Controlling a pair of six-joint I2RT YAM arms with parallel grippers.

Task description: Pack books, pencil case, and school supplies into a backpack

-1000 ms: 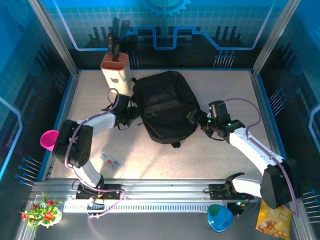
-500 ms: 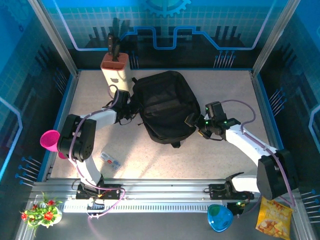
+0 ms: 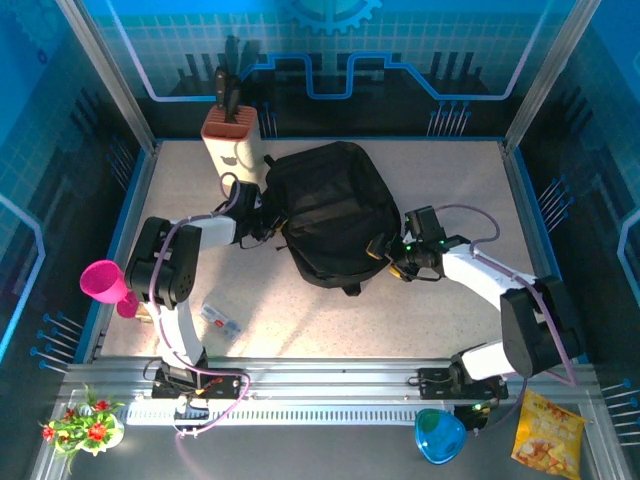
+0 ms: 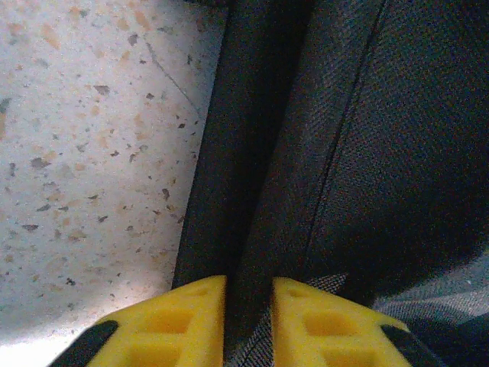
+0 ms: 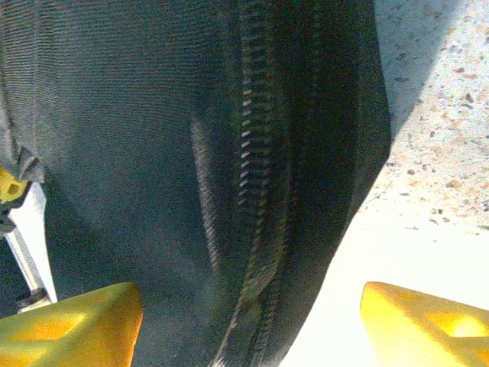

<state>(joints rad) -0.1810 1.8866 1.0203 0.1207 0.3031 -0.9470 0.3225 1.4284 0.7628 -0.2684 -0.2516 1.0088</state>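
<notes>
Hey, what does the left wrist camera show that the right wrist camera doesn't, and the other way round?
Left wrist: the left gripper, shut on a fold of the large black fabric backpack. Right wrist: the right gripper, open wide over the backpack's zipper. Both: black backpack fabric lying on the pale speckled table.

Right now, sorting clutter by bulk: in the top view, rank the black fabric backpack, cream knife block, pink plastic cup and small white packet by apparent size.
1. black fabric backpack
2. cream knife block
3. pink plastic cup
4. small white packet
</notes>
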